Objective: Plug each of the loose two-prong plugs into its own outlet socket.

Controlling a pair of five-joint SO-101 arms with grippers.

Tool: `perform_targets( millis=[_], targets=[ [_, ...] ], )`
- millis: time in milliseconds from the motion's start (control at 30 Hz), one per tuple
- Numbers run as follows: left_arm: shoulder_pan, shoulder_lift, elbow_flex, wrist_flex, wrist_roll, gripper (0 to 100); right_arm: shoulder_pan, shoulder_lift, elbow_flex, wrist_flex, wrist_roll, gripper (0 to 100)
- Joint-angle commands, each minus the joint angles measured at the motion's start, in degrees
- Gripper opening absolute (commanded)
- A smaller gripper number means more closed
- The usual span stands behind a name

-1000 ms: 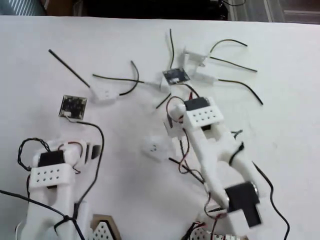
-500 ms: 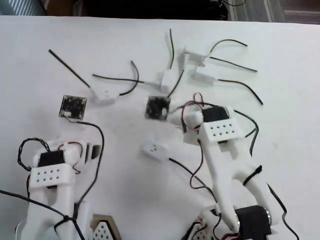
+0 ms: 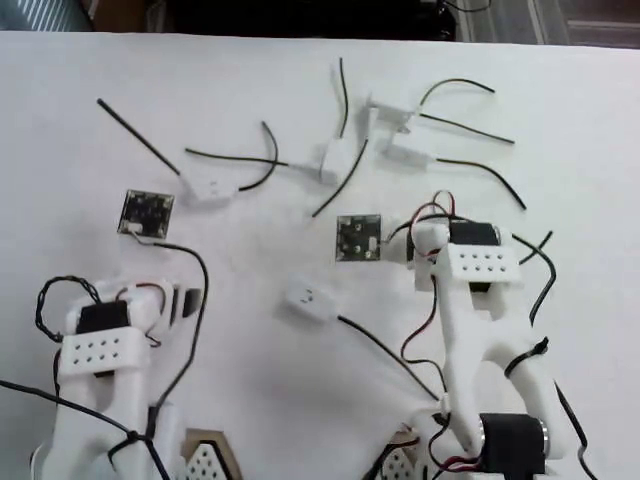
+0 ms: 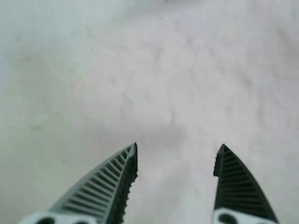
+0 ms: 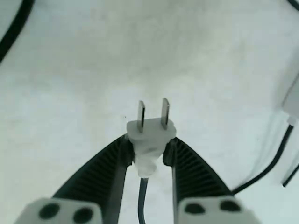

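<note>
Now pinching white two-prong plastic plug point(image 5: 150, 129) w/ R gripper point(image 5: 148, 142), L gripper point(image 4: 177, 154) released; may twist, shove mid-frame white socket block point(image 3: 310, 298).

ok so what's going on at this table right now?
The right gripper is shut on a white two-prong plug with a black cord, prongs pointing out over the white table, not yet in a socket. The left gripper is open over bare table, holding nothing. Other white corded pieces lie loose at the far side, and a small white block sits between the arms.
</note>
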Motion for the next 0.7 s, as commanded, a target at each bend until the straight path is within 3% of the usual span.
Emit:
perform_targets(
  millis=[0,100,267,367,567,667],
  targets=[
    [-0.31,-1.45,-0.18,-1.23,-0.62,27,2.51,-2.51,-0.53,-2.59,-7.12,18.9],
    [-0.31,-1.45,-0.18,-1.23,-0.62,27,3.56,-3.03,-0.70,-3.12,-15.12,25.2],
    [-0.31,-1.45,-0.18,-1.14,-0.62,27,3.74,-3.03,-1.05,-3.12,-29.63,21.4],
    [-0.31,-1.45,-0.18,-1.14,-0.62,27,3.38,-3.03,-1.67,-2.68,-46.42,17.6],
    [-0.31,-1.45,-0.18,-1.14,-0.62,27,2.07,-2.24,-1.67,-2.68,-87.65,16.6],
    [-0.31,-1.45,-0.18,-1.14,-0.62,27,1.63,-0.40,-2.37,-2.68,-98.90,16.6]
  ],
)
